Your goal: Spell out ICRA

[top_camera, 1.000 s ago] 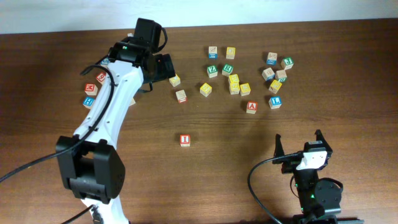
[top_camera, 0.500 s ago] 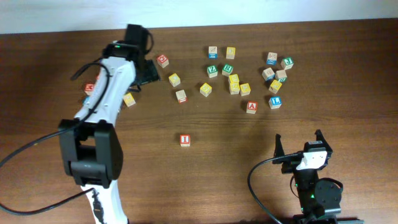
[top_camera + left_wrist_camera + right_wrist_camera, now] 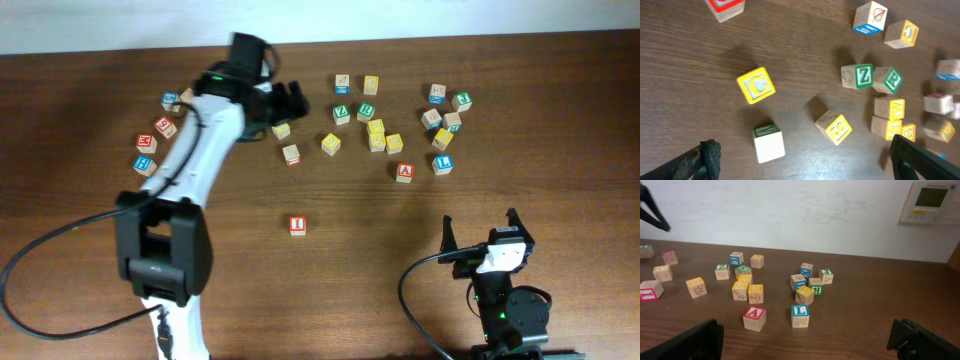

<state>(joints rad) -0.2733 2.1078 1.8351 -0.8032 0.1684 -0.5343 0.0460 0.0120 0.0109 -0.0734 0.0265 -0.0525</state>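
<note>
ICRA row: judged about one quarter laid. Red-printed I cube (image 3: 297, 225): alone on the desk (image 3: 360, 240), well apart from the scatter, probably set as first letter; nothing beside it. Yellow-faced C cube (image 3: 756, 85): loose among the scatter, near the left fingers (image 3: 710, 157) but untouched; likely next pick. Green-printed R cube (image 3: 891, 80): just beside a green Z cube (image 3: 860, 76), unplaced. Red-printed A cube (image 3: 754, 317): near a blue L cube (image 3: 800, 315), unplaced. State of left fingers: spread wide, holding nothing. State of right fingers (image 3: 700, 340): spread, empty, parked at the near edge. Remaining: C, R, A to line up beside the I.
</note>
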